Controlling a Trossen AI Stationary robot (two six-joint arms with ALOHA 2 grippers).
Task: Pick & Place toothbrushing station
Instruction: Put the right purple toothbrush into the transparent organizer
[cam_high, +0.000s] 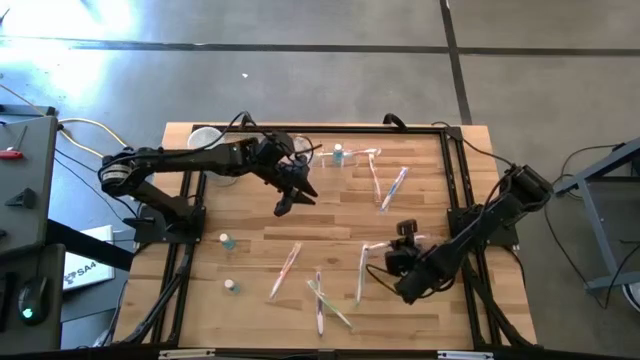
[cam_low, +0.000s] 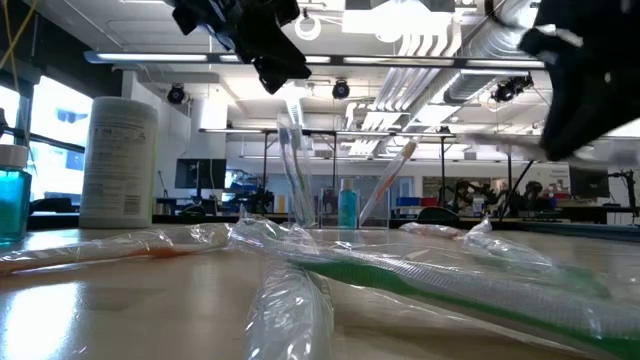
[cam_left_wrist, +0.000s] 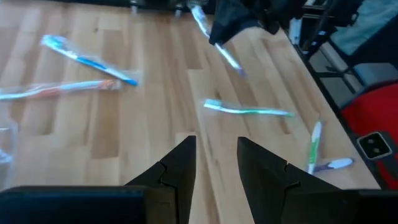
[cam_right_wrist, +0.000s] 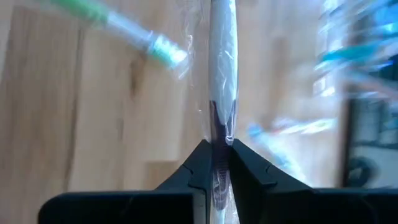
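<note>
Two arms: both are seen over the wooden table (cam_high: 420, 180), the left reaching in from the left side, the right from the right side.
Left gripper (cam_left_wrist: 216, 146): it is held above the middle of the table; only a narrow gap is left between its fingers, and nothing is held in it.
Right gripper (cam_right_wrist: 217, 144): it is held above the table near the right front part, and its fingers are pressed together on a wrapped toothbrush (cam_right_wrist: 222, 56), which is gripped at one end of the white handle.
Toothbrushing station (cam_low: 335, 228): the see-through holder is seen in the low view, standing on the far part of the table; two toothbrushes are leaned upright in it.
White canister (cam_low: 118, 165): it is placed at the far left corner, well apart from the holder.
Other toothbrushes: several are scattered flat on the table, wrapped in clear plastic.
</note>
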